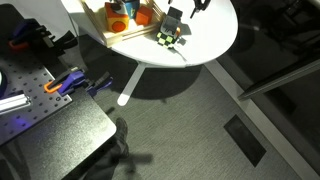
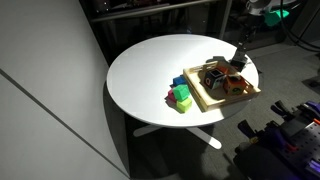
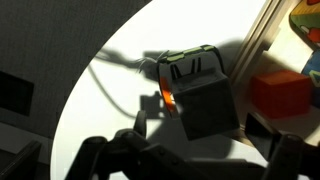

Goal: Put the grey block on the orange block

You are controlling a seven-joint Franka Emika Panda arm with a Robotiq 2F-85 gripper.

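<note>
The grey block (image 3: 205, 100) is sitting on a patterned block, just beside the wooden tray (image 3: 258, 45), showing its darker face to the wrist camera. The orange block (image 3: 282, 92) is lying inside the tray, near the grey one across the rim. The claw (image 3: 195, 148) is hovering over the grey block, fingers spread wider than it, gripping nothing. In an exterior view, a green block (image 2: 183, 98) is sitting just beside the tray.

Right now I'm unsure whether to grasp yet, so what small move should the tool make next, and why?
Probably lower straight down. In the wrist view the tool is open, and the grey block sits untouched on a patterned block, in line with the gap between its fingers, beside the orange block.
</note>
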